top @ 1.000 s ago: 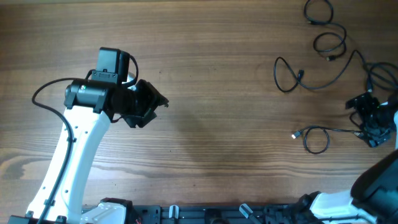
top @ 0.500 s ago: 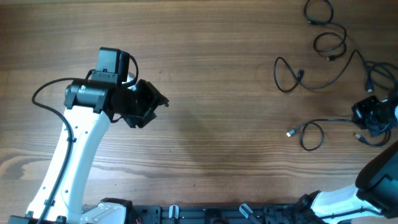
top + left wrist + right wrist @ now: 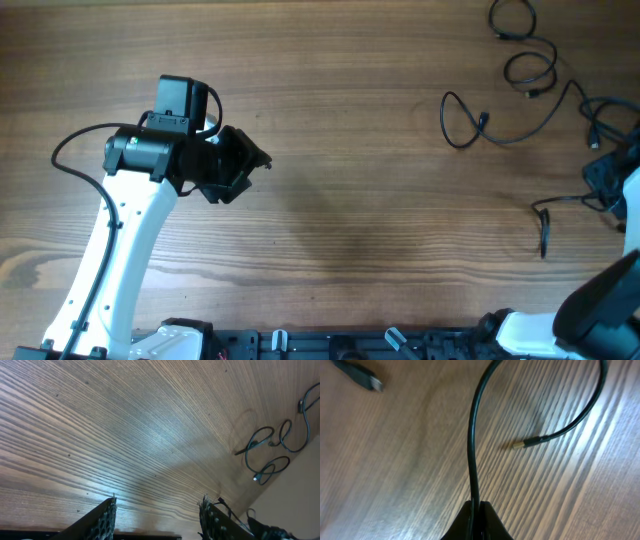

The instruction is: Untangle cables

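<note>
Pinching one cable point(image 3: 472, 445) tight in the right gripper point(image 3: 476, 506), draw slowly away from the other cables point(image 3: 552, 112) near that gripper, minding snags; left gripper point(image 3: 157, 510) spread, empty, well apart from it.

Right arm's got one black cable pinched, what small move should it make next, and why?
Probably pull that cable slightly toward the near table edge: the right fingers are shut on it, and its loose end lies apart from the other cables.

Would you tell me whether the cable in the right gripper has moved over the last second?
Yes. The cable was dragged right, its free end now well right of the unmoved loop above.
</note>
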Robot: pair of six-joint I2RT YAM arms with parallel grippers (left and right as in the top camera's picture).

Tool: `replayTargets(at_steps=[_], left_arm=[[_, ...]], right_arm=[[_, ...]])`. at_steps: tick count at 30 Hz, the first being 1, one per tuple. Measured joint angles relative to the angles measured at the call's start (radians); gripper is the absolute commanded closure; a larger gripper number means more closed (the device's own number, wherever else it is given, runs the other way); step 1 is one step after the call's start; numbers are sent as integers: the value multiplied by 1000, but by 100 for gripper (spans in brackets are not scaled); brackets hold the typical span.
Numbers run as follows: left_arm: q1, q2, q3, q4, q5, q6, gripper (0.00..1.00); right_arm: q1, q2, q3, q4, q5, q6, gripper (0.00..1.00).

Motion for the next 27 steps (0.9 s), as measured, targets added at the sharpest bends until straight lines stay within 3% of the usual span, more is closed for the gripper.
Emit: replayTargets(at_steps=[1, 2, 3, 9, 14, 20, 22, 23, 27], left_arm=[[0, 0, 0, 0, 0, 0, 44], [0, 0, 0, 0, 0, 0, 44], [0, 0, 0, 0, 0, 0, 43], [0, 0, 0, 0, 0, 0, 43], [0, 0, 0, -1, 0, 0, 43], [0, 0, 0, 0, 0, 0, 43], [0, 0, 0, 0, 0, 0, 43], [0, 0, 0, 1, 0, 0, 44], [0, 0, 0, 3, -1, 0, 43]], right_arm=[[0, 14, 0, 1, 0, 2, 13], [0, 34, -2, 2, -6, 2, 4], [0, 58, -3, 4, -27, 5, 1], [0, 76, -6, 3, -201, -53, 0], [0, 65, 21, -100, -364, -116, 0], [2, -130, 47, -229, -518, -125, 1], [15, -135, 44, -253, -534, -125, 9], [38, -135, 32, -247, -531, -129, 23], [125, -135, -100, -143, -520, -112, 50]])
